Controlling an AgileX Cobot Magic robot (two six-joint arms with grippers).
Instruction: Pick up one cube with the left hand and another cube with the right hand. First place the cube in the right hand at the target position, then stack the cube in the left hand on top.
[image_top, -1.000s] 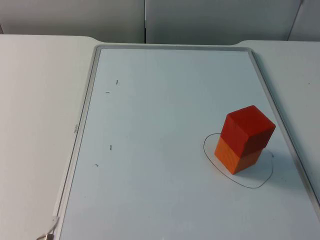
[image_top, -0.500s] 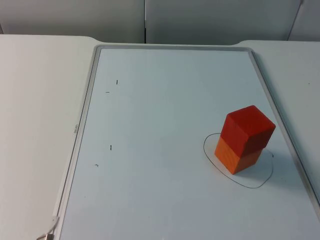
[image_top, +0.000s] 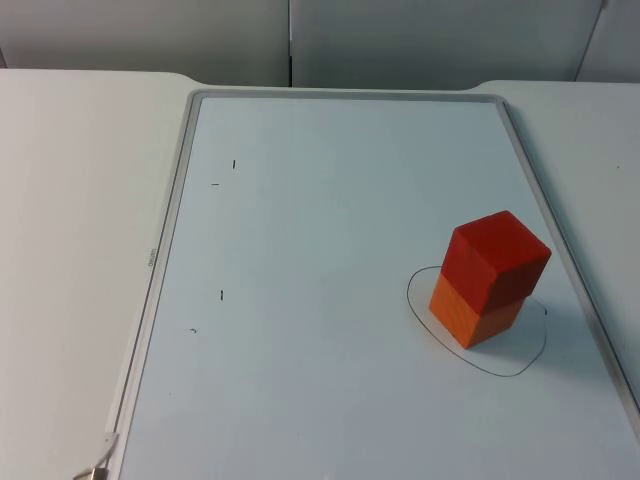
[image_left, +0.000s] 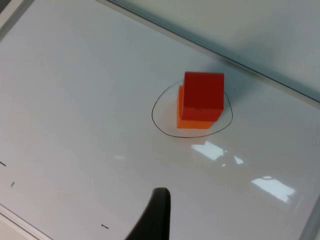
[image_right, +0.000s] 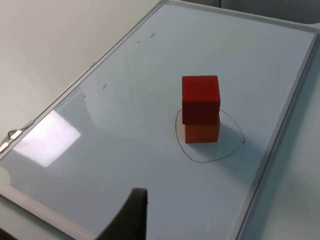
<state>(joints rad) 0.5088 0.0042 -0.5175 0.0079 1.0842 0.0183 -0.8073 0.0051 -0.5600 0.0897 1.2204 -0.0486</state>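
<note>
Top view: we see the red cube (image_top: 496, 258) stacked on the orange cube (image_top: 472, 312) inside the drawn circle (image_top: 475, 322); both grippers stand well clear, and we cannot tell their finger state.

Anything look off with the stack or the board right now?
Only slightly: the red cube sits on the orange cube a bit twisted and offset, overhanging one side. The stack stands inside the drawn circle on the whiteboard. Nothing spilled or damaged.

You are looking at a glossy white board (image_top: 330, 300) with a matt grey metal-looking rim; the red cube (image_top: 496, 258) and the orange cube (image_top: 470, 317) are showing smooth matt faces.
</note>
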